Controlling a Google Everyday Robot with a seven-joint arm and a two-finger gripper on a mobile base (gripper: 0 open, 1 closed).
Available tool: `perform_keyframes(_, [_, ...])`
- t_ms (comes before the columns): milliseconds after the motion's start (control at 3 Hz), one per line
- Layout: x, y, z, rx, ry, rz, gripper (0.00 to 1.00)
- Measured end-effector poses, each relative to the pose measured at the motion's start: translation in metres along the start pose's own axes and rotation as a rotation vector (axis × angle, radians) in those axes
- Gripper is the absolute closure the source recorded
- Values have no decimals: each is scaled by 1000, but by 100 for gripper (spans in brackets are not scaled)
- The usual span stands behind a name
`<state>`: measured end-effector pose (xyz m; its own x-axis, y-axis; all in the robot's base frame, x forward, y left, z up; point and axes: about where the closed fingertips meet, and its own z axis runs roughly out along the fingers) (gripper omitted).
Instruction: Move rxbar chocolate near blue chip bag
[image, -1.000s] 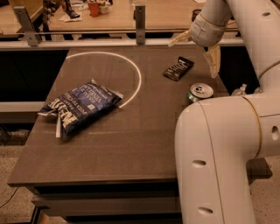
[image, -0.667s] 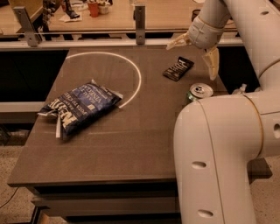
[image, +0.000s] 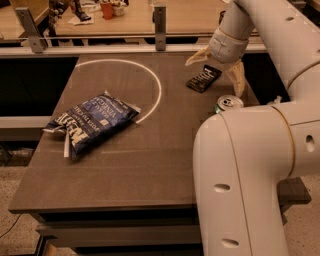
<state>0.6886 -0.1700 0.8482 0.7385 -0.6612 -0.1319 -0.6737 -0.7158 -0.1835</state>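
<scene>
The rxbar chocolate (image: 204, 78), a small flat black wrapper with white lettering, lies on the dark table at the far right. My gripper (image: 216, 70) hangs over it, open, with one pale finger (image: 198, 56) to the bar's left and the other finger (image: 238, 79) to its right. The bar is between them but not gripped. The blue chip bag (image: 91, 121), large and crinkled with white lettering, lies at the table's left, well away from the bar.
A green soda can (image: 228, 104) stands just in front of the bar, beside my arm's big white link (image: 245, 170). A white arc (image: 150, 82) is painted on the dark table (image: 150, 170). A rail with metal posts (image: 160, 20) runs along the back edge.
My gripper has shifted slightly lower and to the left over the bar. The bar, can and chip bag have not moved.
</scene>
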Motion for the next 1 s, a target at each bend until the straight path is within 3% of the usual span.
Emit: perform_keyframes(1000, [17, -16, 7, -51, 79, -72, 0])
